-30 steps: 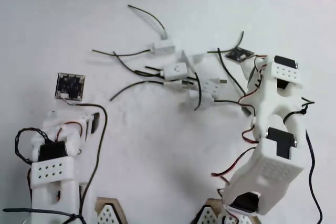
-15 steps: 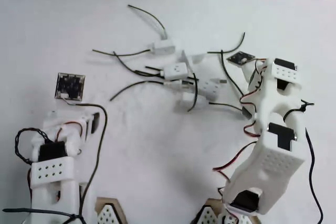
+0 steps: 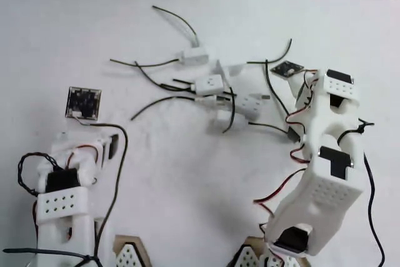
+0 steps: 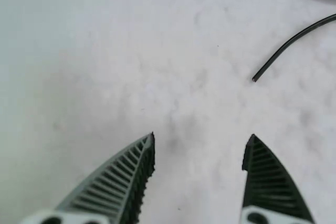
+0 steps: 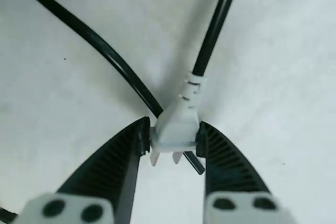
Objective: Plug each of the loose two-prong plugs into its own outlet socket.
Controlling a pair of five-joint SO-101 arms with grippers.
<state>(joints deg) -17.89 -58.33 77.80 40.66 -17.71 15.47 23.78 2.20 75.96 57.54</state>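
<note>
From above: several white outlet blocks (image 3: 209, 84) bunched at mid-desk (image 3: 187, 179) among thin dark cords, the right arm (image 3: 325, 123) bent over a spot near the closest block, the left arm (image 3: 62, 182) well apart at the near left corner, close to a small black square board (image 3: 84, 102). Through the left wrist: the left gripper (image 4: 201, 137) with fingers spread wide over bare desk, holding nothing, a loose cord end (image 4: 255, 78) lying ahead. Through the right wrist: the right gripper (image 5: 173, 125) with fingers pinching a white two-prong plug (image 5: 174, 134) by its sides, low over the desk; prongs (image 5: 155, 158) pointing back toward the camera, ribbed collar and black cord (image 5: 212, 30) leading away, a second cord (image 5: 89, 38) running under the plug. Reads as the pick-up step: plug gripped, not yet brought to a socket. Calls next for lifting it clear of the crossing cord, turning the prongs toward a free outlet's slots, then pushing straight in; probably calls too for the idle left gripper to brace the light block against sliding. Looks small, rigid and smooth, likely to twist in the pinch under the cord's pull.
</note>
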